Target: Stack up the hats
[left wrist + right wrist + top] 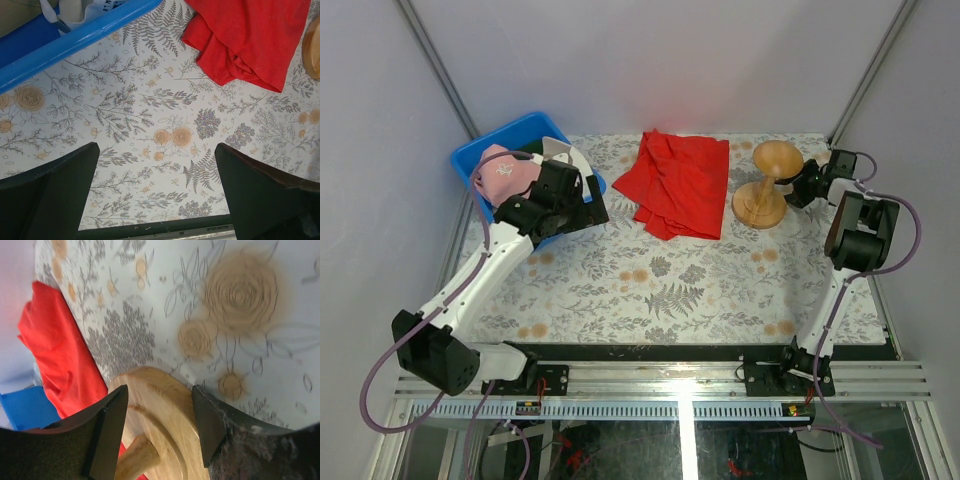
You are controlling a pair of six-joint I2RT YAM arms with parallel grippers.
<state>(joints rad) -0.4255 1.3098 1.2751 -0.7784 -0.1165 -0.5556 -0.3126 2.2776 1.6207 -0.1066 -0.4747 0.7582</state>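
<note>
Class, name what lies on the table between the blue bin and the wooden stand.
A red cloth, between blue bin and wooden stand; the top view shows it.

A: Where is there room?
B: Near half of the table (660,300), edge to edge.
A: And the far half?
B: Bin (495,135) left, cloth (680,185) middle, stand (770,180) right, barely any gaps between.

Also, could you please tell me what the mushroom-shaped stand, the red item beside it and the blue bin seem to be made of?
Stand: pale wood, smooth, probably turned; grain lines show in the right wrist view. Red item: soft matte cloth, folded and creased. Blue bin: likely plastic, with a slightly glossy, rigid rim.
</note>
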